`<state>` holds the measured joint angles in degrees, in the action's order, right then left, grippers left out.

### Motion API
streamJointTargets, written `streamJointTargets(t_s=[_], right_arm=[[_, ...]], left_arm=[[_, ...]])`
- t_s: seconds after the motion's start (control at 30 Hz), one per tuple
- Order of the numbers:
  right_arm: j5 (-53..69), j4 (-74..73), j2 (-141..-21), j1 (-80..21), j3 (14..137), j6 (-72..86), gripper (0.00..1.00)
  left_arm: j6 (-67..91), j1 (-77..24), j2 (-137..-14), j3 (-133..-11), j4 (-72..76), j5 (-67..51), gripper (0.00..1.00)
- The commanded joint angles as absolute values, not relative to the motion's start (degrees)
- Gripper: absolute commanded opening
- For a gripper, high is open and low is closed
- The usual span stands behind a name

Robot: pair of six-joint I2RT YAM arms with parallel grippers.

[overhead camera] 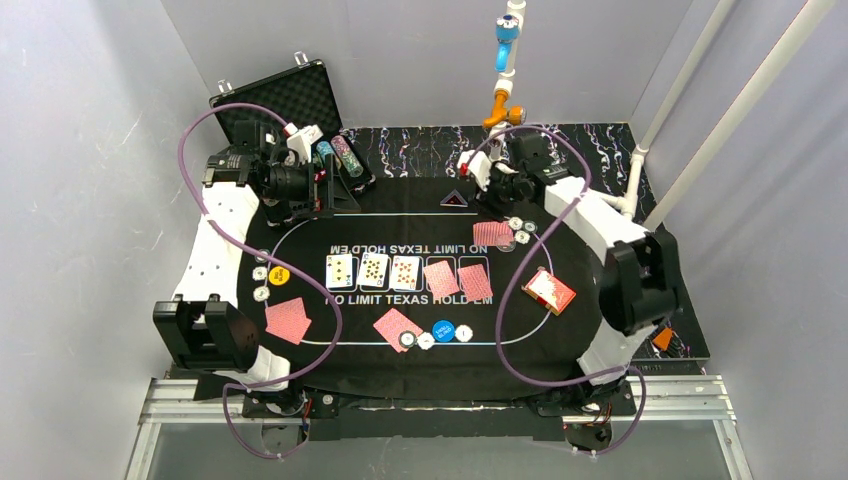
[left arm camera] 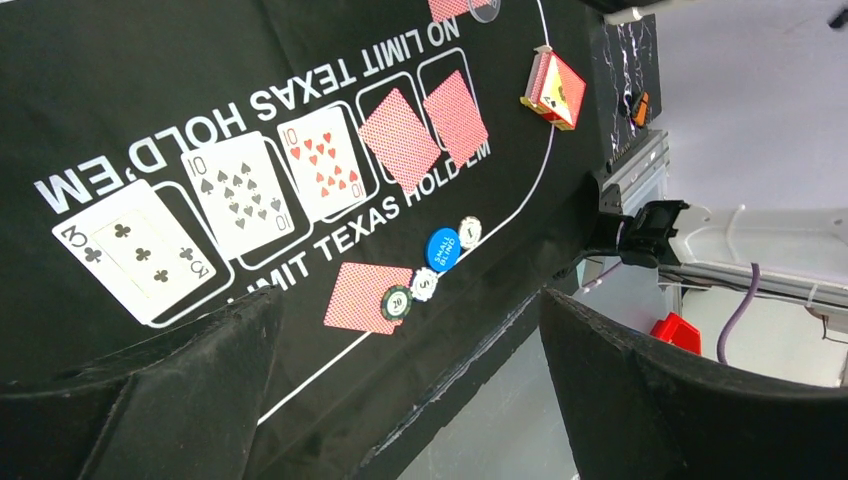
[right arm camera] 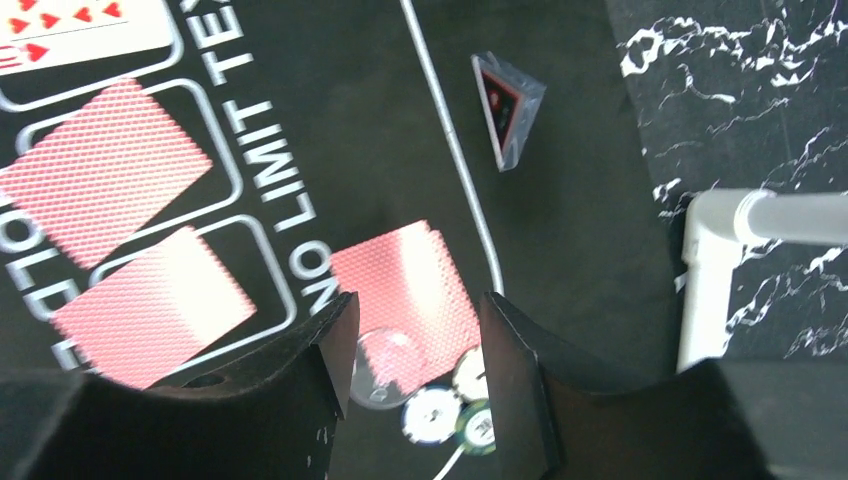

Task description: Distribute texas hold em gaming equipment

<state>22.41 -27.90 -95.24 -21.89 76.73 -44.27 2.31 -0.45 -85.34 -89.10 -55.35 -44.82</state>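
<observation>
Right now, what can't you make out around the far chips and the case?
Right gripper: right wrist view, its fingers cover part of the chips; gripping or not, unclear.
Chip values: same view, blurred.
Chip rows by the case: top view, too small to count.

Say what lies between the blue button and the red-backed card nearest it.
Two chips: a dark striped chip overlapping the red-backed card, then a white chip beside the blue button; left wrist view.
</observation>
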Motion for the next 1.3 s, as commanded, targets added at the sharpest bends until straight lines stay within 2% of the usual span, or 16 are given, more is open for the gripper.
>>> streamJointTargets(t_s=[0.0,0.2,0.67,0.9,0.97,1.07,1.27], right_arm=[[23.4,-24.8,-102.8,-22.5,86.0,-48.2,0.57],[25.6,-25.8,-111.7,-23.6,93.7,-50.8,0.62],[24.8,-25.6,-124.2,-25.1,103.1,-53.8,0.61],[26.7,-30.4,-128.2,-25.9,105.5,-59.2,0.35],[26.8,-31.4,-128.1,-26.2,105.0,-60.1,0.18],[26.8,-31.6,-127.0,-26.3,104.5,-60.5,0.02],[27.0,-33.3,-122.1,-26.4,103.6,-60.9,0.01]], left_arm=[[0.5,-0.1,-81.7,-89.5,-58.6,-47.2,0.98],[0.3,-0.1,-81.9,-89.4,-59.4,-47.0,0.98],[-1.3,1.6,-85.4,-89.4,-59.4,-49.0,0.98],[-1.6,2.8,-85.6,-88.9,-59.4,-48.9,0.98],[-1.7,3.1,-85.5,-88.9,-59.4,-48.9,0.98],[-1.6,3.3,-85.3,-88.8,-59.5,-49.0,0.98],[-1.8,3.4,-85.1,-88.4,-59.6,-49.6,0.98]])
